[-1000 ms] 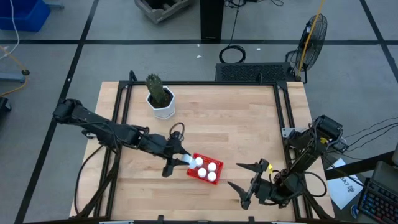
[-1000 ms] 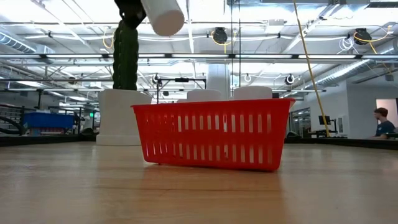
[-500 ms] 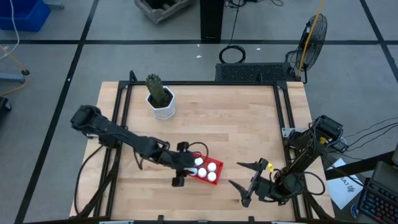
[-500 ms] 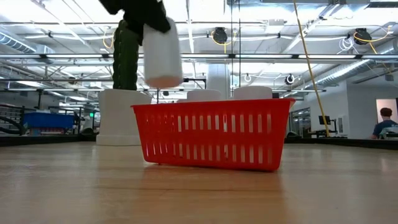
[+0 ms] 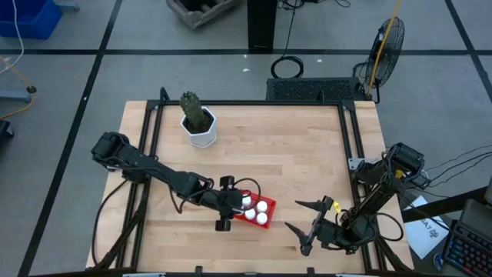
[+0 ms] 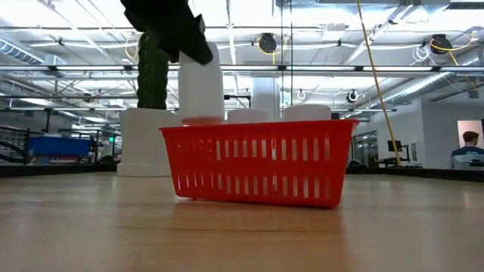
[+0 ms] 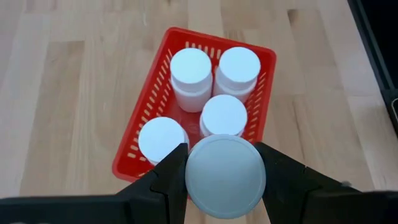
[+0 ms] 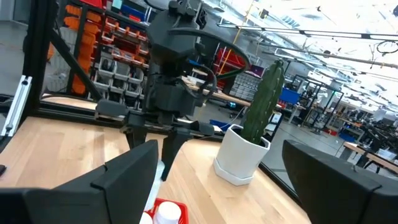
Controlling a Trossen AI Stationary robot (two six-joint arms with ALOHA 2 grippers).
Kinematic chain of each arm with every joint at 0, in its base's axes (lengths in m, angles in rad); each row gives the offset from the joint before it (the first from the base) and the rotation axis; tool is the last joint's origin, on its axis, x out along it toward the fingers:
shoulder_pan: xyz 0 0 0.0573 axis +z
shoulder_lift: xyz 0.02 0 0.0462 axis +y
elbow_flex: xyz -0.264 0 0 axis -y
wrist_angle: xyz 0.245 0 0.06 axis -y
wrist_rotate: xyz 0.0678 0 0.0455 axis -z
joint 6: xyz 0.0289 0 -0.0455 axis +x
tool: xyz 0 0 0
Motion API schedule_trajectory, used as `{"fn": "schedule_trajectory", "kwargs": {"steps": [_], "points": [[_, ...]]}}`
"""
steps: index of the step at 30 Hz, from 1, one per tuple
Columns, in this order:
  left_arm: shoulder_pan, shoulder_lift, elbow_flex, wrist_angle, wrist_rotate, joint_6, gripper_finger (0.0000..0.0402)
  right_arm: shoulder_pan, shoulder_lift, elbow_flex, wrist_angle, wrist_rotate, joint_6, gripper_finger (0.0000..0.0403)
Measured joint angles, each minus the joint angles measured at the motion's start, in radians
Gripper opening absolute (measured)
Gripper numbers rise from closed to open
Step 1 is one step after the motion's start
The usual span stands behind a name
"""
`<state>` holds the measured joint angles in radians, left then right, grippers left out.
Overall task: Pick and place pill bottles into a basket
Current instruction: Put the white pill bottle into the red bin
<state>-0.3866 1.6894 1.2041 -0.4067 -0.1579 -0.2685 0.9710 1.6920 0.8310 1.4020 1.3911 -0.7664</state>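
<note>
The red basket [image 5: 257,212] stands on the table toward the near edge and holds several white pill bottles [image 7: 191,70], all upright. My left gripper [image 5: 233,205] is over the basket's left end, shut on one more white pill bottle [image 7: 225,176]. In the low view this bottle [image 6: 201,91] hangs upright with its bottom at the level of the basket's rim [image 6: 257,127]. My right gripper [image 5: 304,225] is open and empty near the table's near right corner, fingers toward the basket. My left gripper pinches the bottle's round side [image 7: 189,177] between its two fingers [image 7: 168,180], one on each side. The fingers come from above, pointing down, and are on the bottle's upper part [image 6: 198,59]. The bottle hangs upright below them, clear of the table, over the basket's left end.
A white hexagonal pot with a green cactus [image 5: 201,128] stands at the far left of the table; it also shows in the right wrist view [image 8: 242,155]. Black frame rails [image 5: 350,146] run along the table's sides. A person [image 6: 469,147] is far off in the room.
My left gripper has gone toward the table's right edge, over the basket's left end, tipped from slanting to pointing down, and come down. The bottle in it has turned from tilted to upright and sunk to the level of the basket's rim.
</note>
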Motion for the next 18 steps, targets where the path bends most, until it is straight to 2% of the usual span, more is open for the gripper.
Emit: {"fn": "schedule_trajectory", "kwargs": {"steps": [18], "points": [[-0.006, 0.000, -0.043, 0.066, -0.001, -0.023, 0.0161, 0.000, 0.000, 0.000, -0.008, 0.000, 0.022, 0.0334]]}}
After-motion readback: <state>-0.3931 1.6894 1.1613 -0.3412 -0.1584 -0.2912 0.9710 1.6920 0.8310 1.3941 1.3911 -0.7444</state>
